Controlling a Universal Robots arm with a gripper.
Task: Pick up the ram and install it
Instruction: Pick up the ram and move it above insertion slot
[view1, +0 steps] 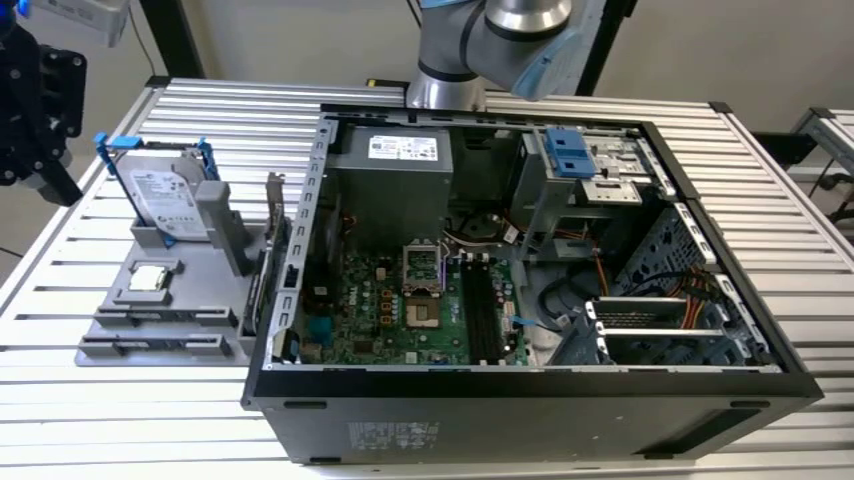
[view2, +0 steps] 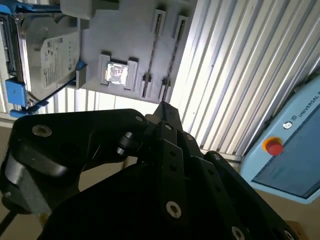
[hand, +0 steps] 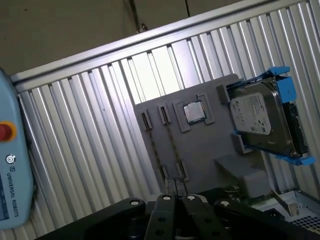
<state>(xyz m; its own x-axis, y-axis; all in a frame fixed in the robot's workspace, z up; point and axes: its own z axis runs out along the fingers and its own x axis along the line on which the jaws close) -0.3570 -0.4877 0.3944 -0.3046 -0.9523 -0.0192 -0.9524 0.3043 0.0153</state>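
Claw (hand: 176, 199) status: narrow setting, with the fingertips drawn together in both wrist views. It hangs at the exterior view's left (view1: 47, 165), above the left edge of the desk (view1: 134, 420) and well apart from the computer case (view1: 534, 385). The arm (view1: 501, 35) rises behind the far side of the case.

Both wrist views look at the grey holder (hand: 200, 150), which lies on the desk just to the left of the case. A hard drive (view1: 167, 195) in a blue frame stands tilted at the holder's far end. A small square processor chip (view1: 150, 278) lies flat in a recess nearer the middle. Two long narrow ram sticks run across the holder's near end.

The case lies on its side with its panel off, showing the green motherboard (view1: 387, 300). Long dark memory slots (view1: 477, 310) run near-to-far along the board's right side.

Location of the ram: in the holder. Whether a stick sits in one of the memory slots cannot be told.

A pale blue pendant (view2: 295, 150) with a red button lies beside the desk.
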